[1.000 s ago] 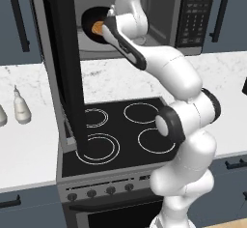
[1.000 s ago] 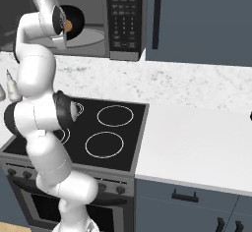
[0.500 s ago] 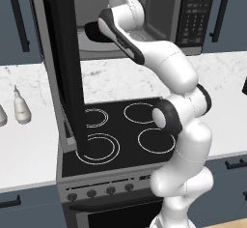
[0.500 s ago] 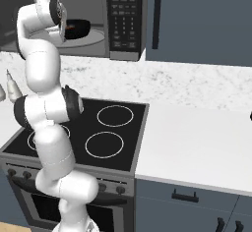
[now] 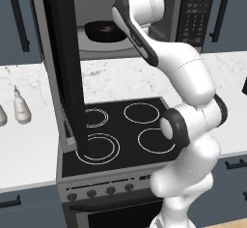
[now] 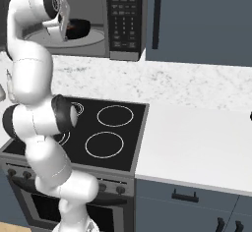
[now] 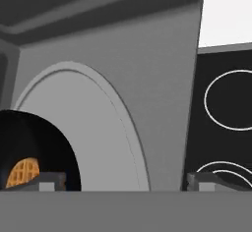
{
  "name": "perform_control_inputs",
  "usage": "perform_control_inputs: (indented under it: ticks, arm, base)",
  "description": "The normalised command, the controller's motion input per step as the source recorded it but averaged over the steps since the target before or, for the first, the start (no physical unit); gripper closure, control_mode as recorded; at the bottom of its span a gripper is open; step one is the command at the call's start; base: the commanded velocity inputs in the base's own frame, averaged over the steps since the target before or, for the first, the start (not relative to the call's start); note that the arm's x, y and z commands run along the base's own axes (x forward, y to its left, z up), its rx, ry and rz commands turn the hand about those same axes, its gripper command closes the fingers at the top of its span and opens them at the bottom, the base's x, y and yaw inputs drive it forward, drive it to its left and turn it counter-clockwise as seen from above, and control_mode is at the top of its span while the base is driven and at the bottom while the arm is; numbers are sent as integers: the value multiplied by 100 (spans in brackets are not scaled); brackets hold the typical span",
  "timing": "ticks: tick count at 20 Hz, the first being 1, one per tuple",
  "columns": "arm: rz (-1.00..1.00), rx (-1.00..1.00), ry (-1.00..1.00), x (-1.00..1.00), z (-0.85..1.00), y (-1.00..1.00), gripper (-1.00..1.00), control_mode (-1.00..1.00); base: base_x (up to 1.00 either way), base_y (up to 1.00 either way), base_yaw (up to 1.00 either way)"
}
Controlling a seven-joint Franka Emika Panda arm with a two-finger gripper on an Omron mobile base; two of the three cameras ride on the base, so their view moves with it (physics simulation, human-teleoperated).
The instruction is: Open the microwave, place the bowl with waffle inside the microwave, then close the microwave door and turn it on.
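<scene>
Bowl (image 5: pixel 102 30) resting on the round turntable (image 7: pixel 98 142) inside the microwave (image 6: pixel 110 17), toward its left side, waffle (image 7: pixel 22 172) lying in it. Microwave door (image 5: pixel 65 67) swung wide open (edge-on over the stovetop (image 5: pixel 130 130)). Claw (image 7: pixel 125 182) spread wide, pinching nothing, just in front of the bowl.

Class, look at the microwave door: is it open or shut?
Open. The microwave door stands swung out over the stove, so the bowl shows inside the microwave.
</scene>
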Motion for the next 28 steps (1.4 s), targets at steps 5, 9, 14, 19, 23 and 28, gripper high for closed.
perform_control_inputs:
  ticks: [5, 9, 14, 19, 23, 28]
  arm:
    - [6, 0, -19, -100, -20, -85, -100, -100]
    - [9, 0, -18, -100, -15, -80, -100, -100]
    - [13, -13, -16, -96, -20, -19, -100, -100]
    - [8, -18, -6, -60, -20, 7, -100, -100]
    - [22, -27, 0, -84, -29, 11, -100, -100]
    - [32, -35, 1, -65, -60, 46, -100, -100]
  base:
    - [0, 0, 0]
    - [0, 0, 0]
    - [0, 0, 0]
    - [0, 0, 0]
    - [0, 0, 0]
    - [0, 0, 0]
